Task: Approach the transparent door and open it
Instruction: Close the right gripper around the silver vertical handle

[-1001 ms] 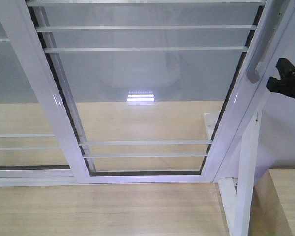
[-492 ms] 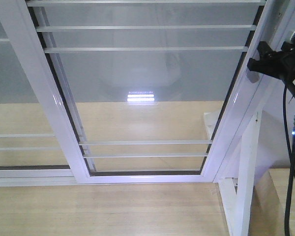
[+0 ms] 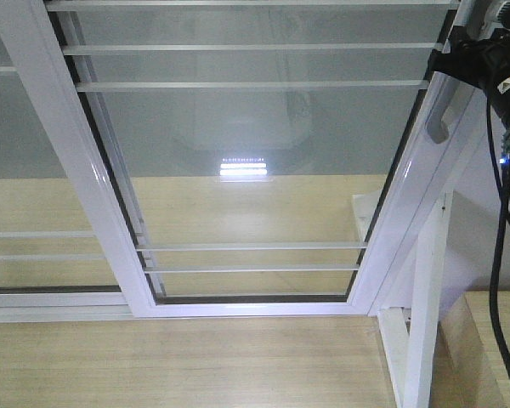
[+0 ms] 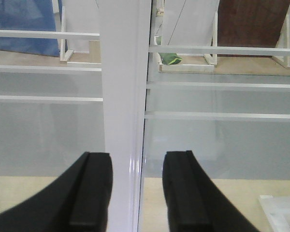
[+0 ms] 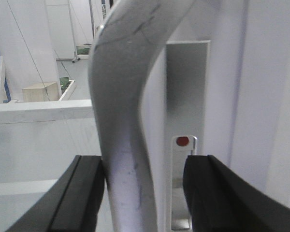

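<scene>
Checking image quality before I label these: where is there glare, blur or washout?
Front view: a bright striped reflection glares on the door. Right wrist view: the handle is close and slightly soft. Left wrist view: the white frame looks washed out, edges faint.

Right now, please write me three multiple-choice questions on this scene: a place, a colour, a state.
1. What stands between the fingers of the right claw?
A. a thin horizontal white bar
B. the curved grey metal pull handle
C. nothing
2. Which colour is the small round dot on the silver lock plate?
A. red
B. green
C. blue
3. How is the left claw?
A. shut on a bar
B. shut on nothing
C. open, in front of the glossy white vertical frame post
Answers: 1 B, the right wrist view shows the handle between both black fingers. 2 A, the dot is plainly red. 3 C, its fingers stand apart with the post beyond.
</scene>
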Robot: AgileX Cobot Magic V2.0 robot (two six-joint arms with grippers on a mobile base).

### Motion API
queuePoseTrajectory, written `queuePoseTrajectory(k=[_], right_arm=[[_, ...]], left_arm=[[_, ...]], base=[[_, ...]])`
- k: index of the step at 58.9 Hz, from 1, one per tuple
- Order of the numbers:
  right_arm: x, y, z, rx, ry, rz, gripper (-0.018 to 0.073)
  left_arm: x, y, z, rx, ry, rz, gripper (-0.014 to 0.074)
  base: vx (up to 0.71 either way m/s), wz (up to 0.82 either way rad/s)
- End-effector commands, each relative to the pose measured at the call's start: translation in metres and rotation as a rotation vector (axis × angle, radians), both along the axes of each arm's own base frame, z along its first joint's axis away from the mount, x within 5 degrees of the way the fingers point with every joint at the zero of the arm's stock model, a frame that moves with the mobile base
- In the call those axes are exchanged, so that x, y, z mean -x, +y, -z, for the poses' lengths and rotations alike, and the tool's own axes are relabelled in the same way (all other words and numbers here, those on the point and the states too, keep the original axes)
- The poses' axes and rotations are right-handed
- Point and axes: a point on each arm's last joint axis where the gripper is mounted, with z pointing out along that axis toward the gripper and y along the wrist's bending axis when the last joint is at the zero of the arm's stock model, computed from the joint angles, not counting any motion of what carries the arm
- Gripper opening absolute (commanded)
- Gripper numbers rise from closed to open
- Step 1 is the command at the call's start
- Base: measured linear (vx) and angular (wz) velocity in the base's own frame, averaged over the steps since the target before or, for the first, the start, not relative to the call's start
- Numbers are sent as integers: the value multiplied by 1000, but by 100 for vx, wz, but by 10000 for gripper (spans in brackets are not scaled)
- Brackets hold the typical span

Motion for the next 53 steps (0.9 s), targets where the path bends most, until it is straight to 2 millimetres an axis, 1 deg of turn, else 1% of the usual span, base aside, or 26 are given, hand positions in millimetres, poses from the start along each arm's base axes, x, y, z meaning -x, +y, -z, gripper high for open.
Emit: queuePoseTrajectory(k=[1, 11, 21, 28, 36, 53], right_arm=[[-5, -1, -34, 14, -139, 3, 421], [-13, 0, -28, 34, -125, -12, 413], [-14, 1, -26, 45, -120, -21, 354], [-13, 6, -28, 88, -119, -73, 344], [-14, 17, -26, 88, -103, -133, 344], [-13, 43, -22, 78, -72, -201, 344]], left_arm=[[-2, 0, -18, 12, -110, -4, 398], [-2, 0, -18, 12, -110, -4, 398], [-2, 0, -18, 12, -110, -4, 398], [-2, 0, -18, 12, -110, -4, 398], [-2, 0, -18, 12, -110, -4, 398], [-2, 0, -18, 12, -110, -4, 398]], base=[[0, 0], [0, 0], [0, 0], [0, 0], [0, 0], [0, 0]])
